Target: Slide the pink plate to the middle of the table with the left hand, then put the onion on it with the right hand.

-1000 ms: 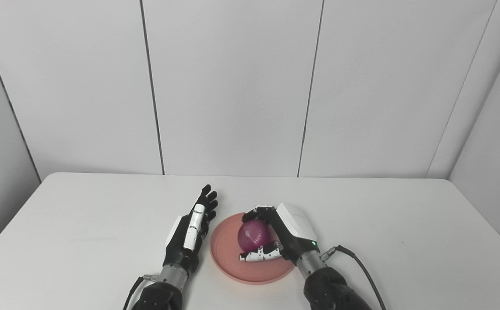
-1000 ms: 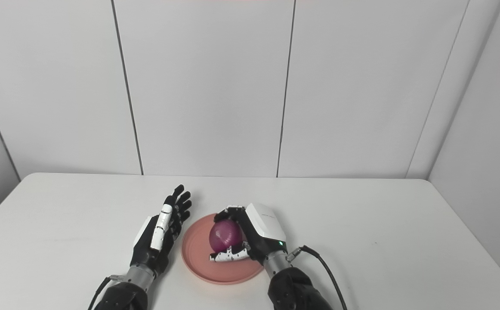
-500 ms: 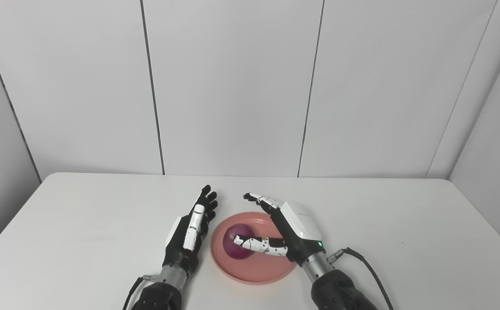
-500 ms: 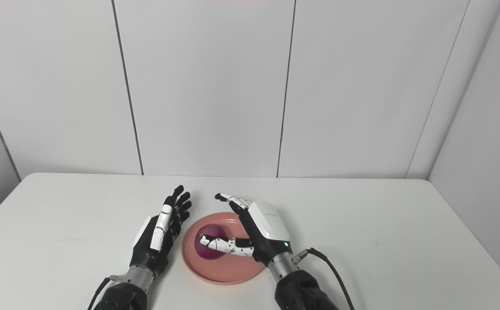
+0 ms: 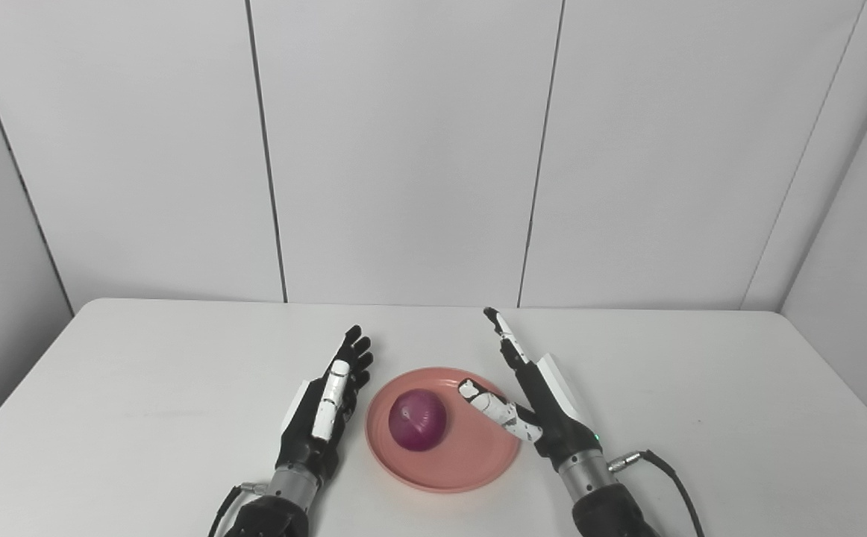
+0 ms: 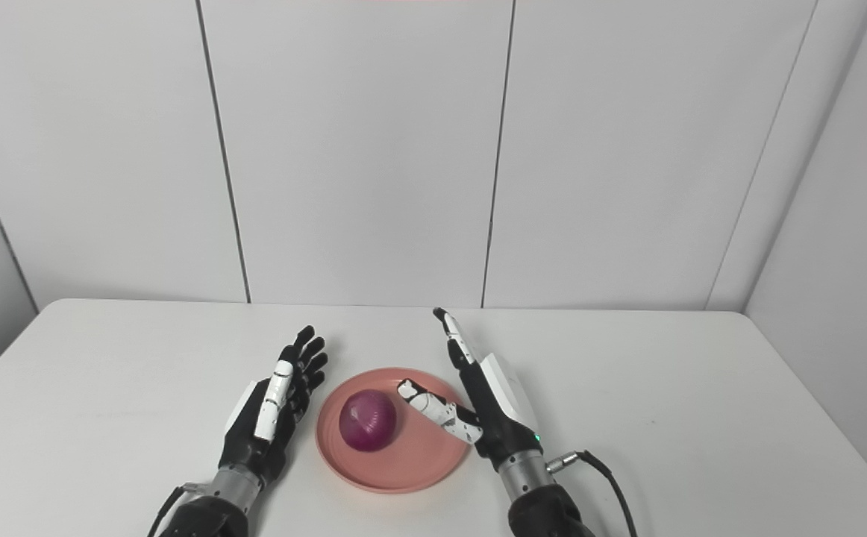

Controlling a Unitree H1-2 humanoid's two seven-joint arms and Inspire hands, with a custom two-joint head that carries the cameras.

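Onion (image 5: 418, 419) on the plate (image 5: 478, 459), both your hands empty.
Your right hand (image 5: 542, 403) was spread wide just right of the onion; your left hand (image 5: 325, 406) was held flat-fingered beside the plate above the tabletop (image 5: 142, 388).

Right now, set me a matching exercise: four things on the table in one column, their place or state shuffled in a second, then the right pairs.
Column one:
1. onion
2. pink plate
3. left hand
4. right hand

Column two:
A. open, beside the plate's left rim
B. lies on the plate, free of both hands
C. open, thumb reaching over the plate's right part
D. sits on the white table between the two hands

Pairs: 1-B, 2-D, 3-A, 4-C
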